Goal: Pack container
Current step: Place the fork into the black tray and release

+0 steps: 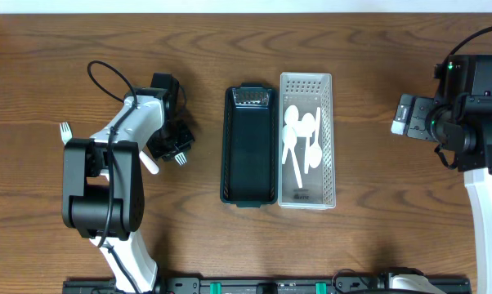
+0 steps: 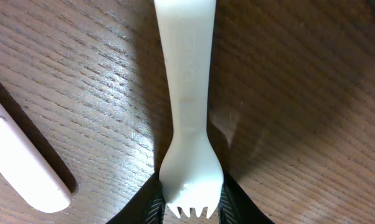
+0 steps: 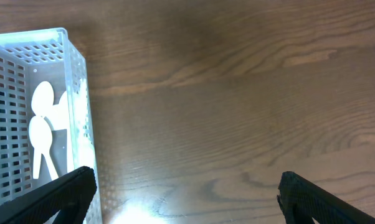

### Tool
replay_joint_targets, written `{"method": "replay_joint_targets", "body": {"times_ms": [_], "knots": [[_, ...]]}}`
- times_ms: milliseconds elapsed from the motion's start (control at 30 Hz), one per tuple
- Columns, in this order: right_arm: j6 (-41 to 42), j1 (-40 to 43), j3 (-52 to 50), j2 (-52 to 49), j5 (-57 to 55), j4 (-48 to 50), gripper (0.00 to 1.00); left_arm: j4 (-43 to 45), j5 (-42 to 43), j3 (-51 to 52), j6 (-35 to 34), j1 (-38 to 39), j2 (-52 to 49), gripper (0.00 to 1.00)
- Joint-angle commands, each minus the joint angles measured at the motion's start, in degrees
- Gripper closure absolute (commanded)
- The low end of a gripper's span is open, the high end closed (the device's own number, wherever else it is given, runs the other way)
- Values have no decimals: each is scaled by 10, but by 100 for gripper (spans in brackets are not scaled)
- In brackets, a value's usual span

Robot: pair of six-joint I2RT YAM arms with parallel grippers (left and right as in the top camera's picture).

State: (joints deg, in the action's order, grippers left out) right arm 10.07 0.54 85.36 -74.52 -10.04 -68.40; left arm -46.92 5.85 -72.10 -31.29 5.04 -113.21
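Spoons [image 1: 299, 135] lie packed in the centre basket [image 1: 306, 77]; left gripper [image 2: 189, 206] pinches a fork [image 2: 184, 93], second fork [image 1: 65, 129] waits upper left, right gripper [image 3: 186, 196] hangs with jaws spread.

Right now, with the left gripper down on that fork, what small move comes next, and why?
Probably a short straight lift with the left gripper. Its fingers press both sides of the fork at its head, so the grasp looks made, and the fork sits low over the table.
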Motion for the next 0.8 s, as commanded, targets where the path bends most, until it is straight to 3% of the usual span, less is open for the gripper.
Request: {"method": "replay_joint_targets", "body": {"times_ms": [0,333,567,767], "knots": [[5,2,-4,-2,0,-2,3,-10,-17,2,2,-1,-13,94],[6,2,-4,-2,0,-1,3,-83,-17,-56,44,23,129,94],[6,2,-4,-5,0,1,3,-76,-24,-77,62,148,249,94],[6,2,-4,-5,0,2,3,-65,-38,-76,64,250,234,94]]}}
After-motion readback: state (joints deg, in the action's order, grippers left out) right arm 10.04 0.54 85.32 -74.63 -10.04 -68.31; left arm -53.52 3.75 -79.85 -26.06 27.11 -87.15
